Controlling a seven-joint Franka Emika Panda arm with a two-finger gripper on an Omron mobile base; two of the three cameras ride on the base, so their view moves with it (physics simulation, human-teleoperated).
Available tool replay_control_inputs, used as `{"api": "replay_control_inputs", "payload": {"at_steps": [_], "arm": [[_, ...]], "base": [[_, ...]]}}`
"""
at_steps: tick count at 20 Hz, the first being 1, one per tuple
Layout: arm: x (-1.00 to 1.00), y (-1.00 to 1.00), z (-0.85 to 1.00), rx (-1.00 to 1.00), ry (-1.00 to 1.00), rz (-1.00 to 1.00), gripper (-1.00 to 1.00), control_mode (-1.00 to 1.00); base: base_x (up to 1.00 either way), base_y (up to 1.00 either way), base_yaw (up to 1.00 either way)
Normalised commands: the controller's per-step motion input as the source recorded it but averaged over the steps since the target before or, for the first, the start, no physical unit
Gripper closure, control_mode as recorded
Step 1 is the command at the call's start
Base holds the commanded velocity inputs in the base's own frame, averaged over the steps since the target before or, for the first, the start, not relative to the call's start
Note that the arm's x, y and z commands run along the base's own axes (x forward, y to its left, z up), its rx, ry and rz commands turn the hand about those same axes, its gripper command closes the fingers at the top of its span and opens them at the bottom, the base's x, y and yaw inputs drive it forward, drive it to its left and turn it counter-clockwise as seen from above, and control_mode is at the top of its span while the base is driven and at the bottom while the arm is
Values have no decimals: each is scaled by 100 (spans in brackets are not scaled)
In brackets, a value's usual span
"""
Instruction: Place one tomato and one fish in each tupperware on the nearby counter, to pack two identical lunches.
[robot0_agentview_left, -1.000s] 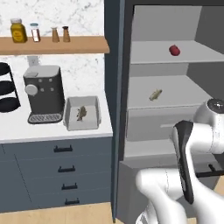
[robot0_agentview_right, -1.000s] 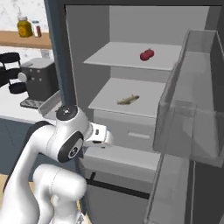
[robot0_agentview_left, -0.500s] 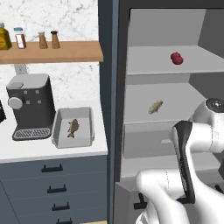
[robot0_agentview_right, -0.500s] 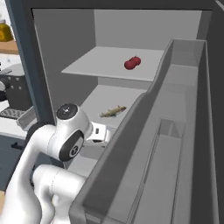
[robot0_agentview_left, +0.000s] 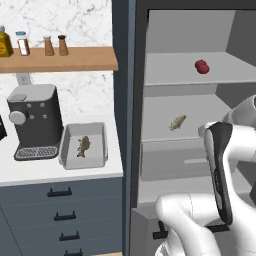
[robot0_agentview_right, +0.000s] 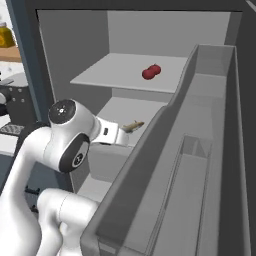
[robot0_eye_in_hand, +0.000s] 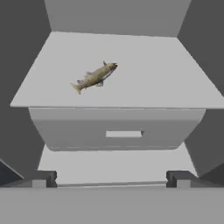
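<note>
A slim tan-brown fish (robot0_eye_in_hand: 95, 76) with darker fins lies at a slant on the middle fridge shelf (robot0_eye_in_hand: 175, 87), above a grey drawer (robot0_eye_in_hand: 118, 131). The gripper (robot0_eye_in_hand: 111, 178) hovers level before it, fingers spread wide, holding nothing. Counted: 2 fish — the second (robot0_agentview_left: 84, 146) sits in 1 grey tupperware (robot0_agentview_left: 67, 158) on the counter (robot0_agentview_left: 50, 172) — and 2 red tomatoes (robot0_agentview_left: 202, 66) on the top shelf.

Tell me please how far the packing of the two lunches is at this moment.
Done: one fish already lies in the tupperware on the counter. In hand: nothing; the open gripper faces the second fish on the middle fridge shelf, apart from it. Left: that fish and the tomatoes, seen as a red shape on the upper shelf. No tomato lies in the visible tupperware.
</note>
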Motion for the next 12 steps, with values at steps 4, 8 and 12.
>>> {"api": "replay_control_inputs", "payload": {"at_steps": [4,8,12], "arm": [[2,1,54,35,-2,-20,-100,-100],[32,15,11,25,-7,-19,-100,-100],[69,49,-33,4,-3,-8,-100,-100]], "base": [[0,0,0],[0,0,0],[0,0,0]]}}
